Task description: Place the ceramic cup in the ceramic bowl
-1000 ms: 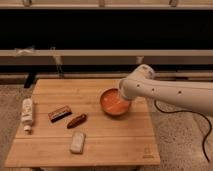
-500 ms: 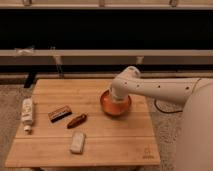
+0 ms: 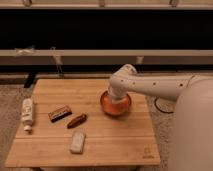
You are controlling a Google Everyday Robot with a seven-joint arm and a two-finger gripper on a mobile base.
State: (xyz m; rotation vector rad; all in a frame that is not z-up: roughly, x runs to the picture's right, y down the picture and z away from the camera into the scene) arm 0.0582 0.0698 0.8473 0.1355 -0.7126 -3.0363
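Observation:
The orange-red ceramic bowl (image 3: pixel 116 106) sits on the wooden table (image 3: pixel 125 145), right of its middle. My gripper (image 3: pixel 116 95) is at the end of the white arm, which reaches in from the right. The gripper hangs directly over the bowl and covers part of its far rim and some of its inside. The ceramic cup does not show; if it is under the gripper, it is hidden by the wrist.
A white bottle with a label (image 3: pixel 27 114) lies at the table's left edge. A brown bar (image 3: pixel 60 113), a brown oblong item (image 3: pixel 76 120) and a white packet (image 3: pixel 77 141) lie left of the bowl. A dark shelf runs behind the table.
The arm has swung left and its wrist has come down over the bowl, now covering more of the bowl's inside. The other items have not moved.

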